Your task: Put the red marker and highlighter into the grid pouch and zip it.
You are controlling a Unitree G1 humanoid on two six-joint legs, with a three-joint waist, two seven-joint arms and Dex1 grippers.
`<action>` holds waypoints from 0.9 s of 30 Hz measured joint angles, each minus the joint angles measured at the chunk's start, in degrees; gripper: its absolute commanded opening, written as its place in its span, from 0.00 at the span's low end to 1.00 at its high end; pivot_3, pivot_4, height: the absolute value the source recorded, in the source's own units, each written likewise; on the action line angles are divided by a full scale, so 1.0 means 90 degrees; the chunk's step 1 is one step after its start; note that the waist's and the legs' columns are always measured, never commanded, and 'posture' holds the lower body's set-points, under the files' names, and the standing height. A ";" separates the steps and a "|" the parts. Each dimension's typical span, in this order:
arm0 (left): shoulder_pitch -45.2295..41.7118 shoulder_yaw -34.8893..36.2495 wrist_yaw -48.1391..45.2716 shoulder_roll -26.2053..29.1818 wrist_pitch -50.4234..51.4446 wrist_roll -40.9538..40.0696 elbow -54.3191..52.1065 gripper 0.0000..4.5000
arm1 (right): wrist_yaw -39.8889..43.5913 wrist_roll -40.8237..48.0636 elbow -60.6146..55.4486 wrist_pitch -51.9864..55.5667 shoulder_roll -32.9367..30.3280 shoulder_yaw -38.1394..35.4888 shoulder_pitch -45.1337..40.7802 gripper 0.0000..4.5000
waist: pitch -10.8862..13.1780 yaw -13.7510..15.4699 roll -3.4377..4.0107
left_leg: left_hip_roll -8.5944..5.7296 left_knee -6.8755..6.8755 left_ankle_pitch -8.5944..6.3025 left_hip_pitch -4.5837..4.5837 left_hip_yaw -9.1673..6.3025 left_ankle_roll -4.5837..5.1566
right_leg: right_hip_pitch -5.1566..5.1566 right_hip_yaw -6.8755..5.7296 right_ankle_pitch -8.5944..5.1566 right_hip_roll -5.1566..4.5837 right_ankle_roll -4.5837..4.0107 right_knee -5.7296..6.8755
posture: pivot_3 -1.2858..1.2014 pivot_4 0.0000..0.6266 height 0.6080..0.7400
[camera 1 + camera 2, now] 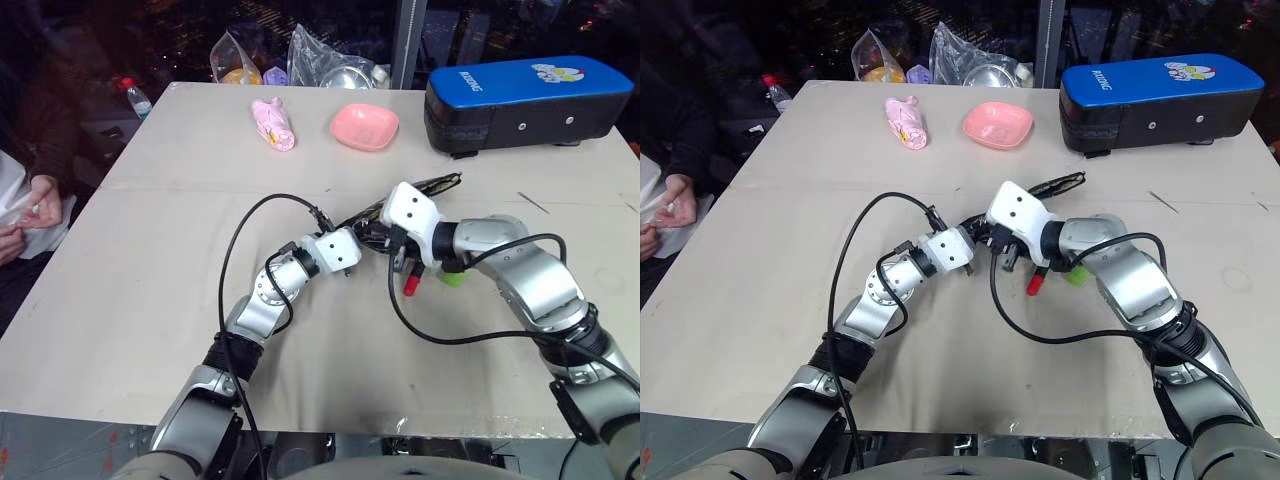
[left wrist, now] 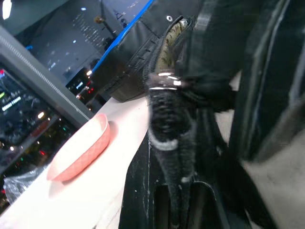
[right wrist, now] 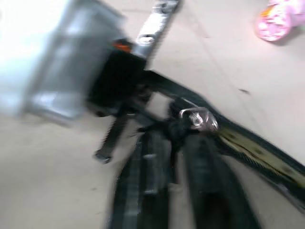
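The grid pouch [image 1: 425, 187] lay near the middle of the tabletop [image 1: 150, 260], a flat black fabric strip mostly hidden behind both arms. Its tan lining and metal zipper pull showed at the open edge. The left end effector [image 1: 362, 243] was clamped shut on the pouch's fabric edge. The right end effector [image 1: 398, 262] hovered at the zipper; I cannot tell how far its fingers stood apart. Beneath the right wrist, only the red marker's [image 1: 410, 285] red tip and a bit of the green highlighter [image 1: 453, 277] peeked out.
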 measured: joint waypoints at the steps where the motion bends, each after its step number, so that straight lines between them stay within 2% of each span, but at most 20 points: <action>1: 0.0005 0.0027 -0.0067 -0.0017 0.0078 -0.0151 -0.0046 0.00 | -0.0021 0.0028 -0.0038 0.0001 -0.0039 -0.0173 0.0114 0.61 | 0.0000 0.0019 0.0000 | 0.0000 0.0000 0.0000 -0.0001 -0.0001 0.0000 | 0.0000 -0.0001 0.0000 0.0000 0.0000 -0.0001 | 0.52 0.24 1.00; 2: 0.0016 0.0062 -0.0209 -0.0024 0.0233 -0.0374 -0.0139 0.00 | -0.0051 0.0158 -0.0102 0.0091 -0.0059 -0.0440 0.0257 0.75 | 0.0000 0.0024 0.0000 | 0.0000 0.0000 0.0000 -0.0002 -0.0001 0.0000 | 0.0000 0.0000 0.0000 -0.0001 0.0000 -0.0001 | 0.52 0.24 1.00; 4: 0.0065 0.0129 -0.0406 -0.0027 0.0460 -0.0675 -0.0301 0.00 | -0.0023 0.0412 -0.0224 0.0326 -0.0168 -0.0774 0.0371 0.93 | 0.0001 0.0022 0.0000 | 0.0000 0.0000 0.0000 -0.0001 -0.0001 0.0000 | 0.0000 0.0000 0.0000 -0.0001 0.0000 -0.0001 | 0.52 0.24 1.00; 6: 0.0133 0.0210 -0.0626 -0.0011 0.0699 -0.0949 -0.0454 0.00 | 0.0033 0.0802 -0.0402 0.0707 -0.0276 -0.1216 0.0399 0.93 | 0.0001 0.0005 0.0000 | 0.0001 0.0000 0.0000 -0.0001 -0.0004 0.0000 | 0.0000 0.0000 0.0000 -0.0001 0.0000 0.0001 | 0.52 0.24 1.00; 7: 0.0167 0.0216 -0.0779 0.0021 0.0845 -0.1124 -0.0554 0.00 | 0.0076 0.1091 -0.0525 0.0981 -0.0327 -0.1548 0.0393 0.89 | 0.0001 0.0003 0.0000 | 0.0001 -0.0001 0.0000 -0.0001 -0.0005 -0.0001 | 0.0000 -0.0001 0.0000 -0.0001 0.0000 0.0002 | 0.52 0.24 1.00; 9: 0.0229 0.0274 -0.1065 0.0138 0.1113 -0.1418 -0.0736 0.00 | -0.0088 0.1632 -0.0649 0.1511 -0.0194 -0.2391 0.0169 0.74 | 0.0001 -0.0030 0.0000 | 0.0002 -0.0001 0.0000 0.0001 -0.0008 -0.0001 | 0.0000 0.0000 0.0001 -0.0001 -0.0001 0.0004 | 0.52 0.24 1.00; 11: 0.0230 0.0319 -0.1220 0.0185 0.1255 -0.1548 -0.0847 0.00 | -0.0435 0.1827 -0.0625 0.1729 0.0064 -0.2882 -0.0120 0.51 | 0.0000 -0.0063 0.0000 | 0.0002 -0.0002 0.0000 0.0003 -0.0012 -0.0001 | 0.0002 -0.0001 0.0001 0.0000 -0.0002 0.0006 | 0.52 0.24 1.00; 13: 0.0229 0.0323 -0.1355 0.0188 0.1357 -0.1657 -0.0939 0.00 | -0.0771 0.1925 -0.0536 0.1848 0.0251 -0.3057 -0.0240 0.31 | 0.0000 -0.0086 0.0000 | 0.0001 -0.0003 0.0000 0.0002 -0.0012 -0.0001 | 0.0002 -0.0002 0.0001 0.0001 -0.0002 0.0004 | 0.52 0.24 1.00; 14: 0.0227 0.0323 -0.1412 0.0188 0.1420 -0.1669 -0.0971 0.00 | -0.0939 0.1934 -0.0407 0.1909 0.0344 -0.3060 -0.0242 0.24 | 0.0000 -0.0093 0.0000 | 0.0000 -0.0003 0.0000 0.0001 -0.0011 -0.0001 | 0.0002 -0.0001 0.0001 0.0000 -0.0002 0.0004 | 0.52 0.24 1.00; 15: 0.0228 0.0323 -0.1473 0.0188 0.1473 -0.1705 -0.0990 0.00 | -0.1080 0.1920 -0.0239 0.1949 0.0359 -0.3019 -0.0235 0.07 | 0.0001 -0.0093 0.0001 | -0.0002 -0.0003 0.0000 -0.0002 -0.0010 -0.0001 | 0.0002 -0.0001 0.0001 -0.0001 -0.0001 0.0001 | 0.52 0.24 1.00; 16: 0.0228 0.0323 -0.1515 0.0188 0.1512 -0.1746 -0.1005 0.00 | -0.1176 0.1895 -0.0113 0.1966 0.0356 -0.2991 -0.0218 0.01 | 0.0001 -0.0091 0.0001 | -0.0003 -0.0002 0.0000 -0.0004 -0.0010 0.0000 | 0.0002 -0.0001 0.0001 -0.0001 -0.0001 -0.0001 | 0.52 0.24 1.00; 27: 0.0259 0.0321 -0.1614 0.0163 0.1664 -0.1803 -0.1075 0.00 | -0.1465 0.1602 0.0560 0.1775 0.0142 -0.2169 0.0010 0.01 | 0.0001 -0.0117 0.0001 | -0.0002 -0.0004 0.0000 -0.0002 -0.0009 0.0000 | 0.0002 0.0002 0.0000 0.0001 -0.0001 -0.0002 | 0.52 0.24 1.00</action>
